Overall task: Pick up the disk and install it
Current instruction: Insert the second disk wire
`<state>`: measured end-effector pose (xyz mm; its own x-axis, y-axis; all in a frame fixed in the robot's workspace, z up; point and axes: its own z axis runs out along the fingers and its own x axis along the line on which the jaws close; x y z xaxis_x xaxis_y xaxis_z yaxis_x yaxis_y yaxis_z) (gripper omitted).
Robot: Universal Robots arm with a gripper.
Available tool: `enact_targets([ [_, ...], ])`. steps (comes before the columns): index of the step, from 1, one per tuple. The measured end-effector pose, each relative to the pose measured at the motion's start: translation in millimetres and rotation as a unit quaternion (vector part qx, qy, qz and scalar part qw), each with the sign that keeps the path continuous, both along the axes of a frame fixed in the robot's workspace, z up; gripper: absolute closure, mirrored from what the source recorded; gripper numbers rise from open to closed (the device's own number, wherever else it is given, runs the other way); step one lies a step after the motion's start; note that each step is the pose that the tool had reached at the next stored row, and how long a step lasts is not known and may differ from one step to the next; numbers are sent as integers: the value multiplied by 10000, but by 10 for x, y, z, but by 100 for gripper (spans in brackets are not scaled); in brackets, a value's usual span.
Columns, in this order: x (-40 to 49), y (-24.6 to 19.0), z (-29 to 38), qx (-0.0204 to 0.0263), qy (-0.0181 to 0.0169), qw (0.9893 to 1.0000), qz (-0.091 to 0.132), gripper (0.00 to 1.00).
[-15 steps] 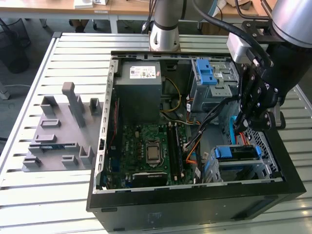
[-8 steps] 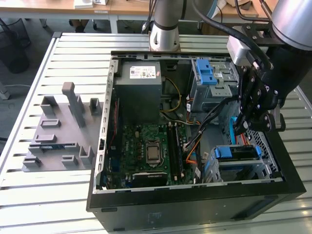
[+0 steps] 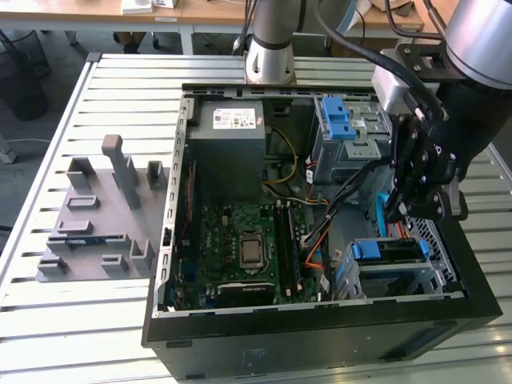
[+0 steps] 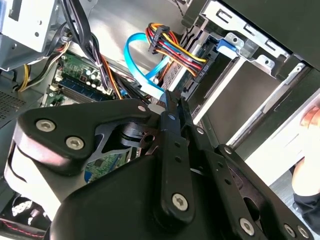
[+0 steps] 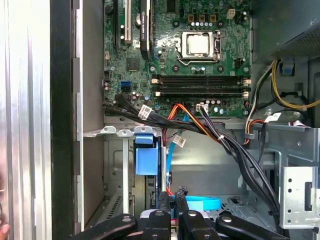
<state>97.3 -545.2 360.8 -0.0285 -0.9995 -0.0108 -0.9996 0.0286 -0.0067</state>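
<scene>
Disk (image 3: 390, 251): one, apparently in drive bay (image 3: 438, 276).

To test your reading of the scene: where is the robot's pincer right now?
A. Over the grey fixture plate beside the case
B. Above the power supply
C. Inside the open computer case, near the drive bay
C: the pincer hangs inside the open computer case, beside the drive bay.
</scene>
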Motion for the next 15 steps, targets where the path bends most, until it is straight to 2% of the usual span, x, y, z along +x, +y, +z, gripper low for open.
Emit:
enact_targets([
  [5,0,-22,-50,-1,0,10000,0,84],
  [15,0,-30,-62,0,0,10000,0,84],
])
